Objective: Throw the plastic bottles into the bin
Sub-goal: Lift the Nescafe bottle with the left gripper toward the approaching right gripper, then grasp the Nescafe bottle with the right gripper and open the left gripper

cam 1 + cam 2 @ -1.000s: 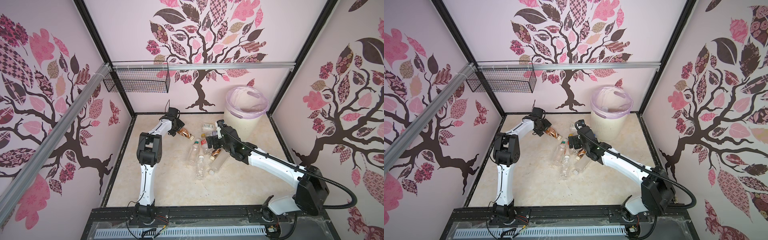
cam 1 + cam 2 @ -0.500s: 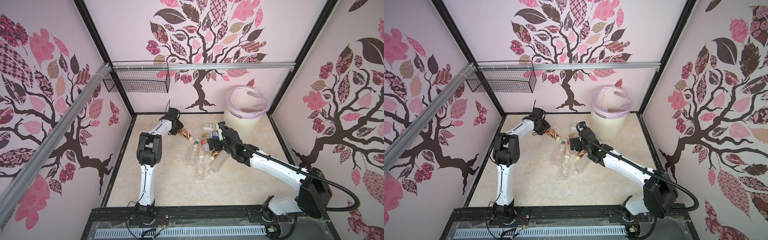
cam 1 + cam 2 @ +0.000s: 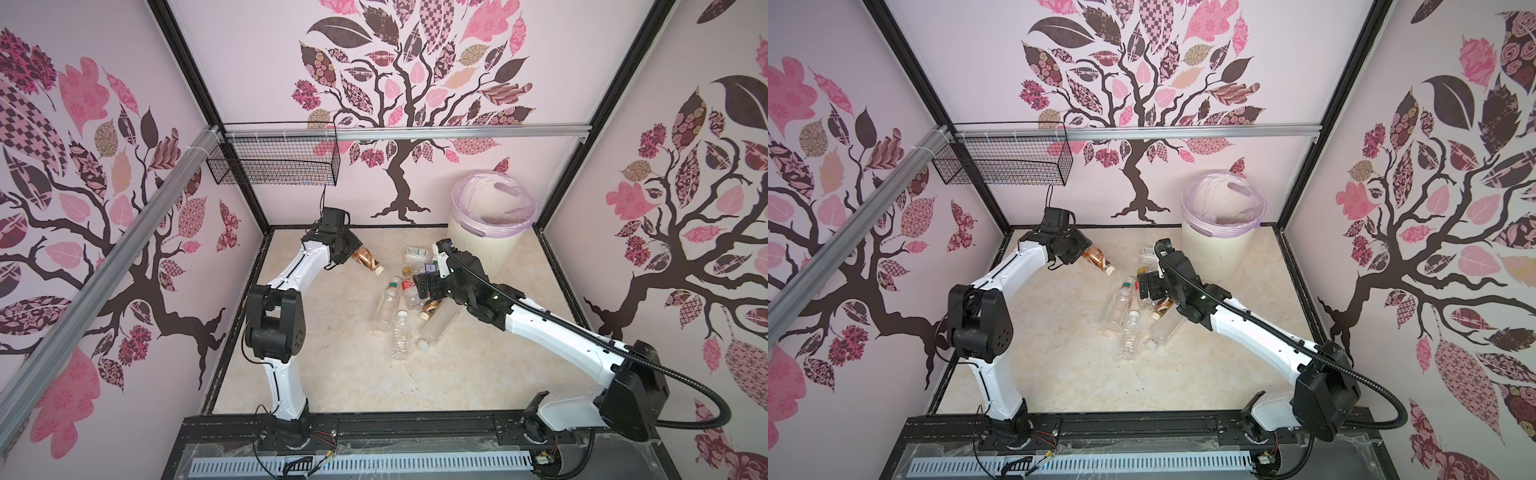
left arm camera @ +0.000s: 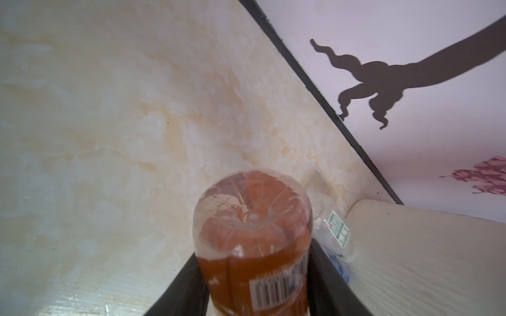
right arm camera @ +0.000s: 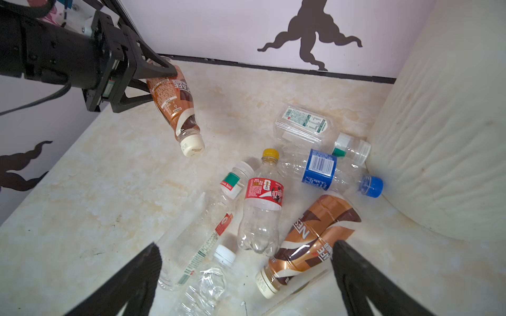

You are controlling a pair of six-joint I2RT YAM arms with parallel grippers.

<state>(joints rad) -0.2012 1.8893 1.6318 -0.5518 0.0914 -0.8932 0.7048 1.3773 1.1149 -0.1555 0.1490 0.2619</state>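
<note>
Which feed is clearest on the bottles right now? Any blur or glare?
Left wrist view: the held bottle sits too close to the lens, soft, its barcode smeared. Right wrist view: sharp, labels on the floor bottles legible. Both top views: even light, no glare, but the bottles are small.

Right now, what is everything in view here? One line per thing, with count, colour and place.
held bottle: one, brown label, cream cap, gripped in the left tool, left of the others.
loose bottles: about eight, mostly clear, with red, blue, green or brown labels, lying clustered on the floor beside the bin.
bin: one, cream with lilac bag, far right corner.
wire basket: one, black, hung high at rear left.
floor: one, beige marbled.
left tool: one, black, shut on the held bottle.
right tool: one, black, open above the loose bottles.
</note>
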